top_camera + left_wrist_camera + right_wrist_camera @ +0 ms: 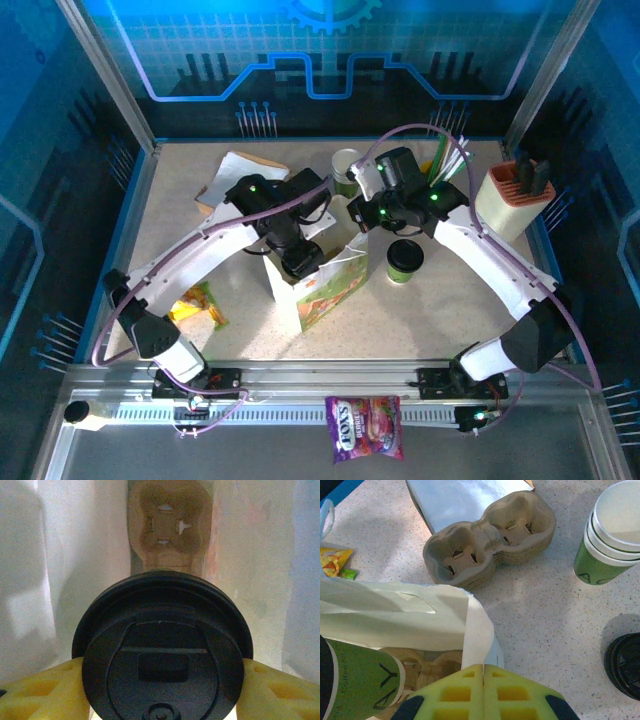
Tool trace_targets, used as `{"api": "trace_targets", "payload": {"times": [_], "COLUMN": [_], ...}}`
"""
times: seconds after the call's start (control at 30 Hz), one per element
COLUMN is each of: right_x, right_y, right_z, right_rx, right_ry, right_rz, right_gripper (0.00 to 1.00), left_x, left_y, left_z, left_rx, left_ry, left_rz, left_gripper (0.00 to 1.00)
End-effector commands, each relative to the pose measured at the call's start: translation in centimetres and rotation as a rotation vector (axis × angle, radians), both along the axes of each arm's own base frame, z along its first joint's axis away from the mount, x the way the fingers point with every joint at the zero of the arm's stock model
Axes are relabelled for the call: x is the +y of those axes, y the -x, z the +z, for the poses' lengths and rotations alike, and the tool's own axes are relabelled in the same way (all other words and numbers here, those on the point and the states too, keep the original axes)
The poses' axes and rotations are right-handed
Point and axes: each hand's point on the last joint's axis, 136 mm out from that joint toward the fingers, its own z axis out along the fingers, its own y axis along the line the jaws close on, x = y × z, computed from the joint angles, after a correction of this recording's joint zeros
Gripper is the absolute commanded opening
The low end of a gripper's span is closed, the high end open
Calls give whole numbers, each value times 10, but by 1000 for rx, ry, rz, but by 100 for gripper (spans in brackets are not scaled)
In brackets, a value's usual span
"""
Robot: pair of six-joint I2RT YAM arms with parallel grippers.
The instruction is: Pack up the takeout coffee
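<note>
One takeout coffee cup, seen by its black lid, hangs inside the white flower-printed paper bag. My left gripper is shut on it, a yellow finger on each side. Its green side shows in the right wrist view. Below it, on the bag's floor, lies a brown cup carrier. My right gripper is shut on the bag's white upper edge, at the bag's far right corner. The second coffee cup stands on the table right of the bag, its lid at the frame's edge.
A stack of empty carriers and a stack of lidless cups stand behind the bag. A cup of straws and a holder with an orange top are at the back right. A yellow snack pack lies left, a candy bag on the front rail.
</note>
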Motion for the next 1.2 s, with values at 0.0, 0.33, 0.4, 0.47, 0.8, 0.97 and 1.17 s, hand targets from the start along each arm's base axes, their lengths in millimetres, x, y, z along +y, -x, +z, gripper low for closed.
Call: {"api": "trace_targets", "payload": {"times": [0.0, 0.33, 0.4, 0.47, 0.8, 0.97, 1.17], "right_x": [-3, -1, -1, -1, -1, -1, -1], "right_y": [4, 4, 4, 4, 2, 2, 2], "right_z": [-2, -2, -3, -3, -5, -6, -6], "right_rx": [7, 9, 12, 11, 12, 12, 14], "right_ry": [3, 0, 0, 0, 4, 5, 2], "right_rz": [0, 3, 3, 4, 3, 1, 2], "right_gripper": [6, 6, 6, 6, 6, 6, 6], "left_x": [-2, 0, 0, 0, 1, 6, 8], "left_y": [2, 1, 1, 2, 3, 4, 5], "left_z": [-5, -18, -21, -22, -32, -36, -41], "left_rx": [23, 41, 48, 49, 65, 71, 73], "left_ry": [-6, -55, -60, -61, -71, -75, -75], "left_rz": [23, 19, 16, 13, -1, 10, 15], "left_gripper": [56, 57, 56, 57, 57, 57, 57]}}
